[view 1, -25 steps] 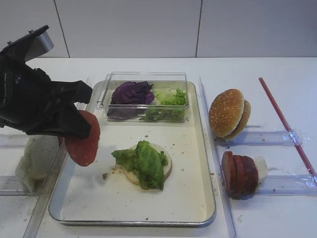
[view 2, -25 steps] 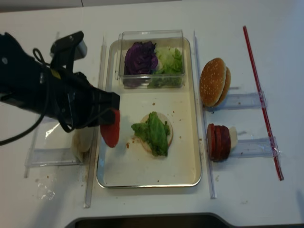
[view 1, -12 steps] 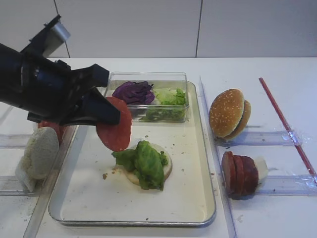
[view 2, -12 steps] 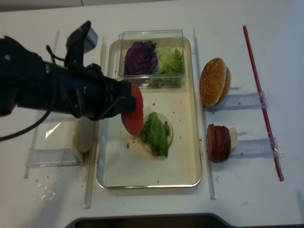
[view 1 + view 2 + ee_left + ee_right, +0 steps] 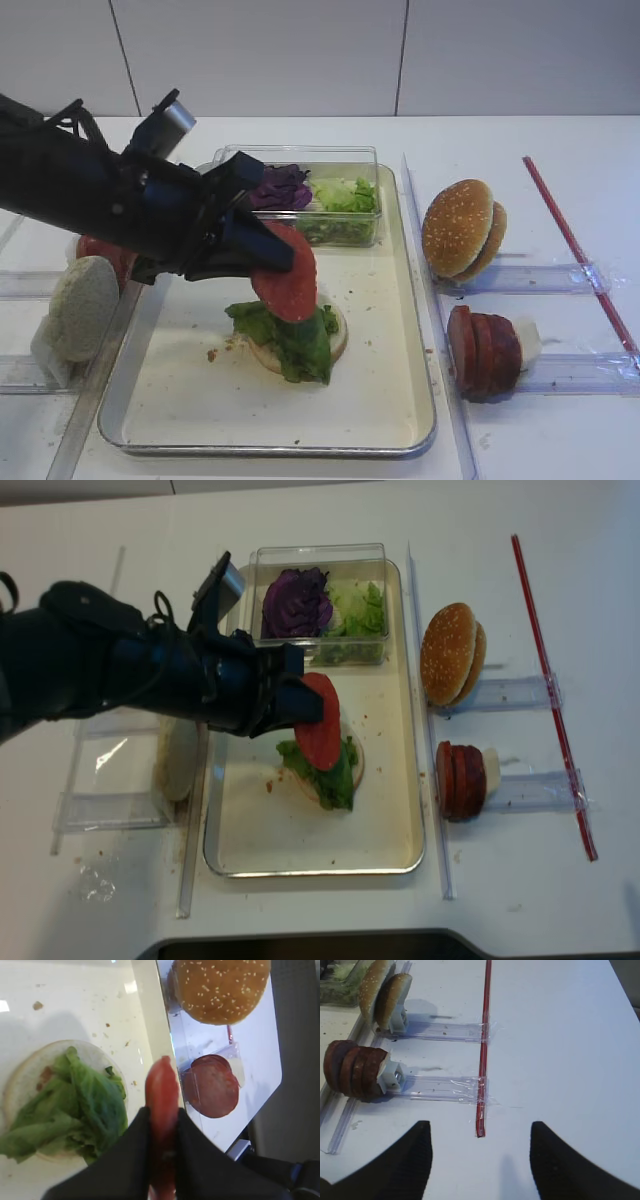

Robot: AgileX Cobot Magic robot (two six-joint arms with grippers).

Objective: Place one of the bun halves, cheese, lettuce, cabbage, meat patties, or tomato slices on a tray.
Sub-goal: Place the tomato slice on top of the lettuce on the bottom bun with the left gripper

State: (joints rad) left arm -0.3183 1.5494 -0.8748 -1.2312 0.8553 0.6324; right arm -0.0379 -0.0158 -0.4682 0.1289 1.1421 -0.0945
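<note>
Cream-white and rimmed in silvery metal, the tray [image 5: 395,330] lies under the left gripper [image 5: 268,256], which reaches over its middle from the left side. That pincer is clamped on a tomato slice [image 5: 287,272], held on edge and tilted; the left wrist view shows the red disc [image 5: 161,1105] pinched between the two dark fingers [image 5: 200,1160]. Directly below and a little ahead of the pincer sits a pale bun half [image 5: 333,337] on the tray floor, covered by a leaf of lettuce [image 5: 290,340]; whether the slice touches the leaf cannot be told. Beyond the pincer, at the tray's far end, a clear plastic box [image 5: 345,160] holds purple cabbage [image 5: 283,186] and more green leaves. Well to the pincer's right, off the tray, a sesame bun top [image 5: 458,226] stands on edge in a clear rack, and nearer the camera a row of meat patties [image 5: 485,350] stands in another. Behind the pincer, to the left of the tray, a pale bun disc [image 5: 83,307] stands upright.

The right gripper [image 5: 477,1155] hovers over the bare white table well to the right, beside a red strip [image 5: 484,1045]; its dark fingertips stand apart with nothing between them.
</note>
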